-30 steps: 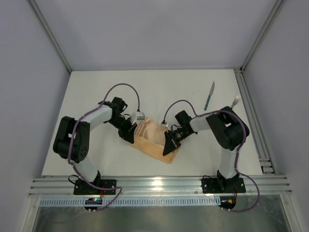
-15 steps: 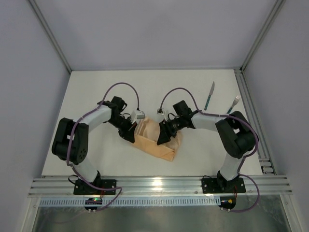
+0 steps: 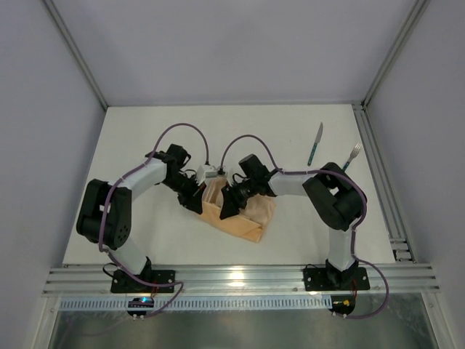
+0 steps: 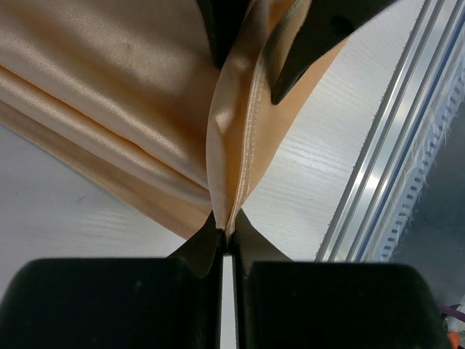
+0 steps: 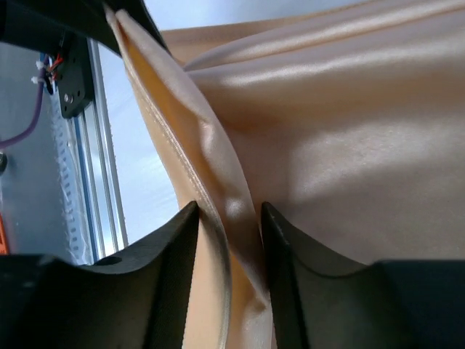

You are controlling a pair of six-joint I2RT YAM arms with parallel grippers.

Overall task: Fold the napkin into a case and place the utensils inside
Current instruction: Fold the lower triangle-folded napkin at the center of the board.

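The peach-orange napkin [image 3: 245,218] lies folded into a thick strip mid-table. My left gripper [image 3: 196,202] is at its left end, shut on a raised hem [image 4: 231,174] pinched between its tips [image 4: 227,234]. Close beside it, my right gripper [image 3: 227,207] stands open astride the same raised fold [image 5: 218,182], one finger on each side [image 5: 229,218]. The right fingers [image 4: 305,43] show just beyond the hem in the left wrist view. The knife [image 3: 314,144] and fork [image 3: 352,155], both teal-handled, lie apart at the back right. No finished case shows.
An aluminium rail [image 3: 232,278] runs along the near edge, close to the napkin in the left wrist view [image 4: 378,160]. Another rail [image 3: 378,174] lines the right side, just past the fork. White walls enclose the table.
The right gripper let go of the napkin's near right part, opened, and swept left across the cloth to the raised fold by the left gripper. The left gripper kept its hold.
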